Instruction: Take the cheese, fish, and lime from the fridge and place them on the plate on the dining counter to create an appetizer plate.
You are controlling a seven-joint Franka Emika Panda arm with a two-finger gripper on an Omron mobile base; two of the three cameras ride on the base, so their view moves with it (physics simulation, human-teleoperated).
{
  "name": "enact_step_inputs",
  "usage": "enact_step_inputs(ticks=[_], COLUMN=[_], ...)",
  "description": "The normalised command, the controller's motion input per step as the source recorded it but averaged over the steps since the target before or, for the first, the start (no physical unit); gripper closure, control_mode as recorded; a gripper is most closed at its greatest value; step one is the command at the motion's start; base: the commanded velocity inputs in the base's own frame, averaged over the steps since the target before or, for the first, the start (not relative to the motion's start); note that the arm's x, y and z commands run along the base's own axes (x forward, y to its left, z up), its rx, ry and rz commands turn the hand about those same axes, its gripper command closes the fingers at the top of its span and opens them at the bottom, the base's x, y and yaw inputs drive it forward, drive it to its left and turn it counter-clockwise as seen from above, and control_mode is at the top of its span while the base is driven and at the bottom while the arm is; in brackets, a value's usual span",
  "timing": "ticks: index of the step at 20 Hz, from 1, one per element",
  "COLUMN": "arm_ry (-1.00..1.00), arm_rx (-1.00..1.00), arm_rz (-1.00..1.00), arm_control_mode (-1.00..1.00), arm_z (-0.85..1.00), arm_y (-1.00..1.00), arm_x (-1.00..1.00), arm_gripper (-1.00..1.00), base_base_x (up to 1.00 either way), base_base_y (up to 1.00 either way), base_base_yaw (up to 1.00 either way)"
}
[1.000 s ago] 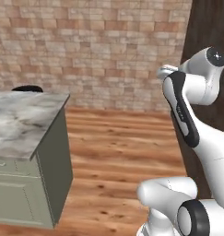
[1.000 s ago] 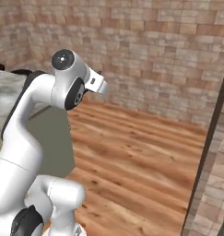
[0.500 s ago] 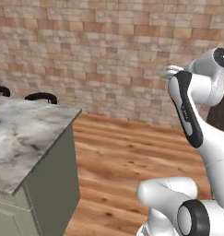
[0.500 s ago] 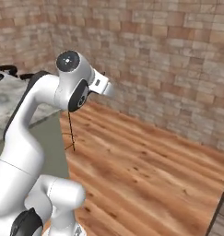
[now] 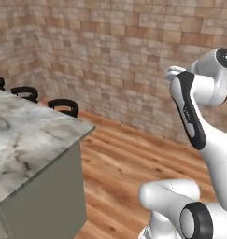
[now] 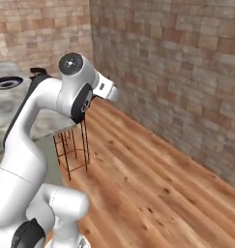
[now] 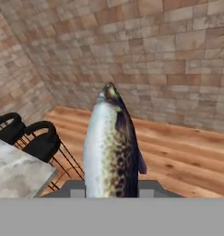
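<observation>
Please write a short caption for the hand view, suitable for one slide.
Gripper shut on the fish, held before a brick wall, black stools beside the dining counter.

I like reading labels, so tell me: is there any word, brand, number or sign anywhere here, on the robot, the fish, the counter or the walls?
None that can be read.
The white arm has a small logo on its black panel, too blurred to read; the fish, the marble dining counter, the black stools and the brick wall all carry no writing, number or sign.
</observation>
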Motion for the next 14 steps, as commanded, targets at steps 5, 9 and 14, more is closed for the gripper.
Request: enact_step_inputs(ticks=[5,9,14], arm_ry=[0.00,0.00,0.00], arm_rx=[0.00,0.00,0.00], arm_rz=[0.00,0.00,0.00], arm_control_mode=[1.00,1.00,1.00], arm_z=[0.00,0.00,0.00], arm_y=[0.00,0.00,0.00], arm_x=[0.00,0.00,0.00], arm_gripper=[1.00,1.00,1.00], base_base_x=[1.00,1.00,1.00], base_base_y=[-0.98,-0.82,-0.70], base_base_yaw=[0.41,0.46,0.50])
